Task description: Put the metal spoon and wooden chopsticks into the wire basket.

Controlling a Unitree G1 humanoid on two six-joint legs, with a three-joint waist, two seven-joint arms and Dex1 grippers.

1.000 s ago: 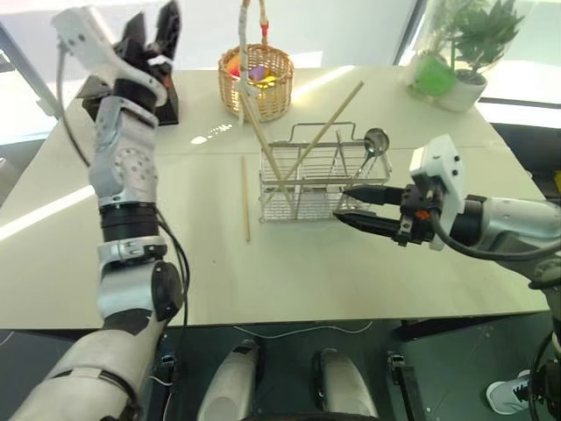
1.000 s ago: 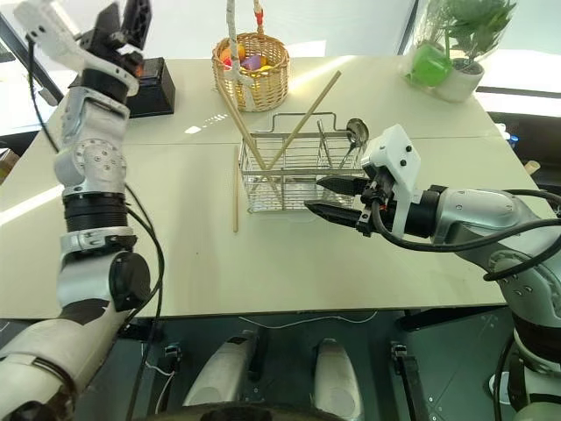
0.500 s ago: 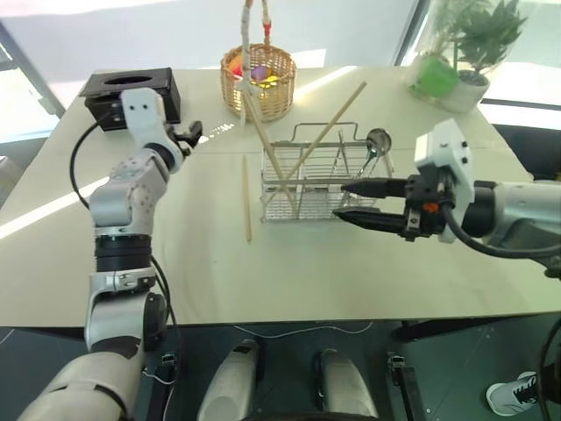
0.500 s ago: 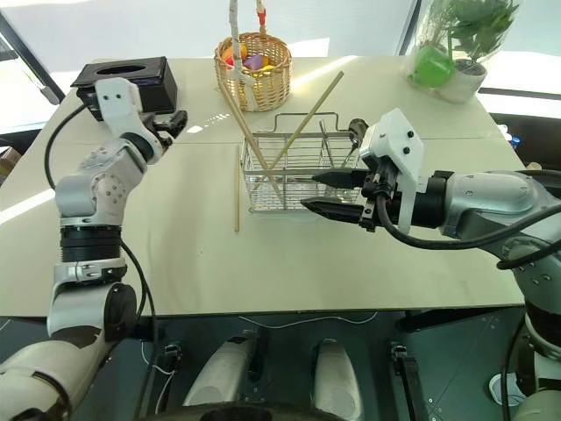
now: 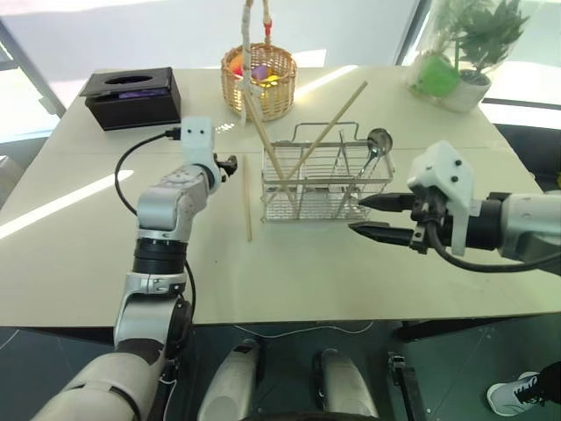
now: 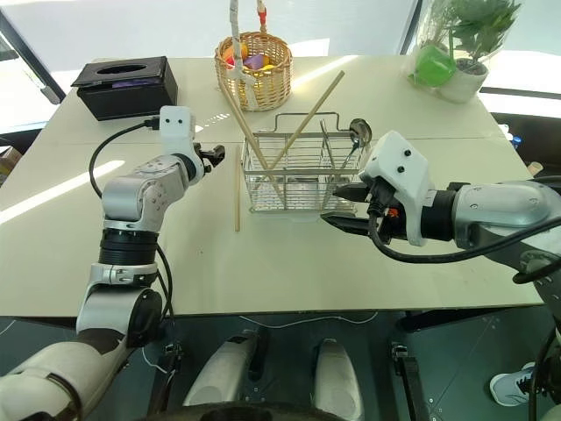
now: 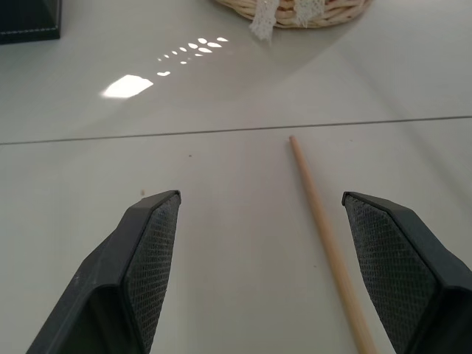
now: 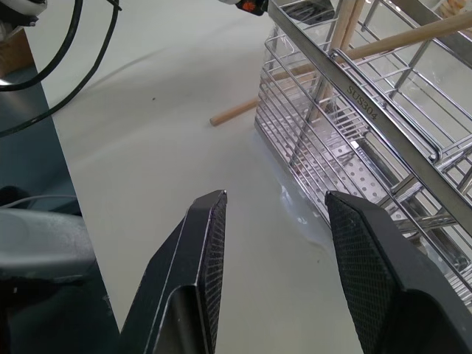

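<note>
The wire basket (image 5: pixel 326 180) sits mid-frame with the metal spoon (image 5: pixel 375 142) and two wooden chopsticks (image 5: pixel 302 145) already leaning inside; one loose chopstick (image 5: pixel 246 198) lies flat on the table (image 5: pixel 289 272) just left of it. The left gripper (image 7: pixel 258 273) hovers over that stick's far end, jaws wide apart and empty. The right gripper (image 8: pixel 273 273), also apart and empty, waits near the basket's right side. I'd worry the thin stick rolls or skids as the fingers close, or that it knocks the basket on the way in.

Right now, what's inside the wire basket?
Inside the wire basket: two wooden chopsticks leaning crossed, and the metal spoon standing at its right end, bowl up. The grid hides their lower ends. A third chopstick lies on the table outside.
</note>
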